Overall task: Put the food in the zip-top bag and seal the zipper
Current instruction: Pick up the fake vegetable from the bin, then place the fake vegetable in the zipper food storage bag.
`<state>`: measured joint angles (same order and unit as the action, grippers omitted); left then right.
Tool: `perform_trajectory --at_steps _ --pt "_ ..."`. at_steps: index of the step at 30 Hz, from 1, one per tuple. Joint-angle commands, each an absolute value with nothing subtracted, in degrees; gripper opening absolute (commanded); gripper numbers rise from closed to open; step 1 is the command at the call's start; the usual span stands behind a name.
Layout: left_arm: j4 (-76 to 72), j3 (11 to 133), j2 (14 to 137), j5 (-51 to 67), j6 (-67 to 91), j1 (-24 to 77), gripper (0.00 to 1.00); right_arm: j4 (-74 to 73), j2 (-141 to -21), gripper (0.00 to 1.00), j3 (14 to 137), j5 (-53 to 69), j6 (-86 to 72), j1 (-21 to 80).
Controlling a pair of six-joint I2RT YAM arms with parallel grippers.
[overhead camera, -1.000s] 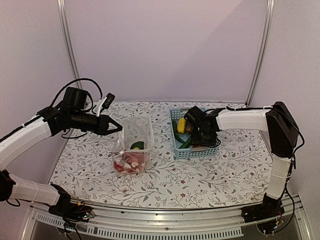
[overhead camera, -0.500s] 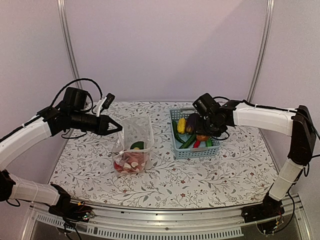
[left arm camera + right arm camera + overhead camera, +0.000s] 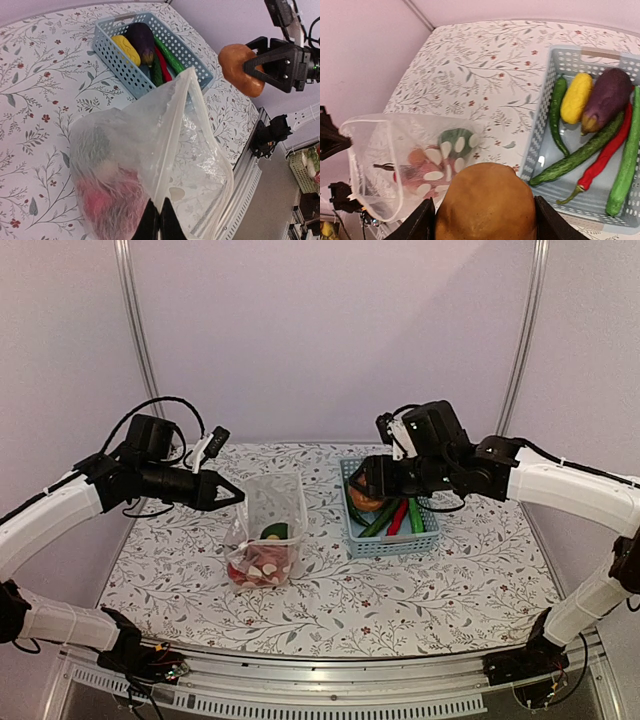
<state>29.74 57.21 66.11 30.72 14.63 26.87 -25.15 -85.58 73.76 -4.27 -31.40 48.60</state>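
right gripper (image 3: 372, 483) clamps the firm, rounded potato (image 3: 487, 200) across its middle, aloft beside the blue basket (image 3: 390, 548). left gripper (image 3: 159, 222) pinches closed on the rim of the floppy, likely slippery zip-top bag (image 3: 125, 150), mouth open.

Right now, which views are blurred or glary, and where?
Left wrist: clear polka-dot plastic bag near the lens is soft, with glints on its folds. Right wrist: brown round potato close up, slightly soft; light-blue slotted basket blurred by motion. Top external: sharp, evenly lit.
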Motion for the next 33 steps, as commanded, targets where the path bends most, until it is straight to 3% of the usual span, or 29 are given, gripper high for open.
perform_trajectory --at_steps 1,14,27,33 --pt "29.58 56.45 65.75 31.74 14.73 26.13 0.0 -19.86 -84.63 0.57 78.34 7.84 -26.83 54.25" --pt "28.9 56.16 65.59 33.23 14.99 26.24 0.0 -26.75 -102.19 0.55 97.65 6.85 -25.92 62.02" --pt "28.78 56.14 65.92 33.75 15.07 26.28 0.0 -45.16 -119.5 0.55 118.91 -16.58 -24.77 67.4" --pt "28.75 56.07 66.09 33.65 15.14 26.3 0.0 -47.35 -124.63 0.56 122.28 -20.4 -25.05 67.83"
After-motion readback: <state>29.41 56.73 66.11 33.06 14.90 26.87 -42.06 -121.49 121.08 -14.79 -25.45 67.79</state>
